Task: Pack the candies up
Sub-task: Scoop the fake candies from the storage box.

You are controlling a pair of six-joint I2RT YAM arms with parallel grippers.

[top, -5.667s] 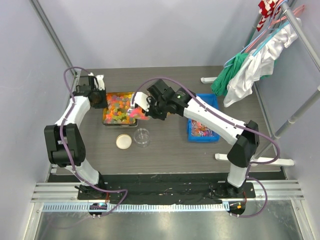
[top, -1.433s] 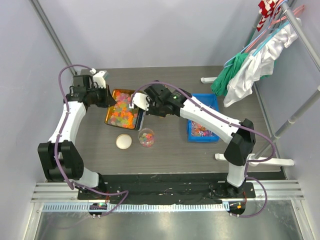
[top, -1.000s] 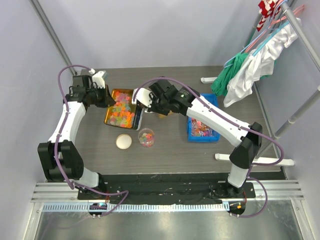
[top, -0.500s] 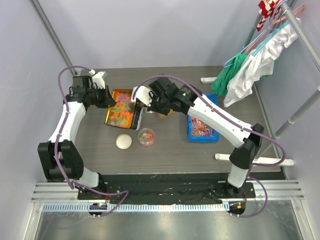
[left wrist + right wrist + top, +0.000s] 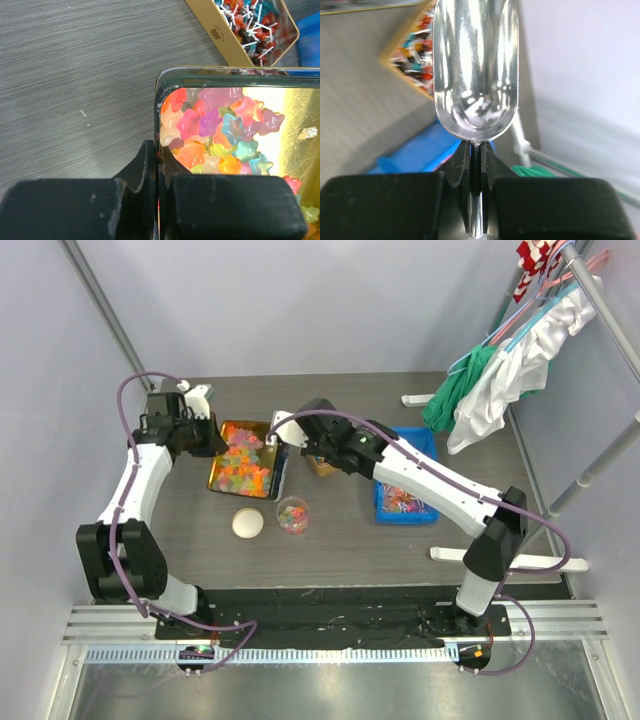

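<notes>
Colourful candies (image 5: pixel 220 130) fill the tray (image 5: pixel 225 74) just past the left pincer (image 5: pixel 158 165) clamping its rim; right pincer (image 5: pixel 475 155) grips a scoop (image 5: pixel 475 65).

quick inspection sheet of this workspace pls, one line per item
surface: dark wood-grain table
job's things: gummy candies in gold tray; some in clear cup; wrapped candies in blue bin
clutter: cream disc beside the cup; gold tin of stick sweets
grippers: left gripper shut on the gold tray's rim; right gripper shut on an empty scoop
cables: purple cables loop along both arms
surroundings: clothes on a rack, right
</notes>
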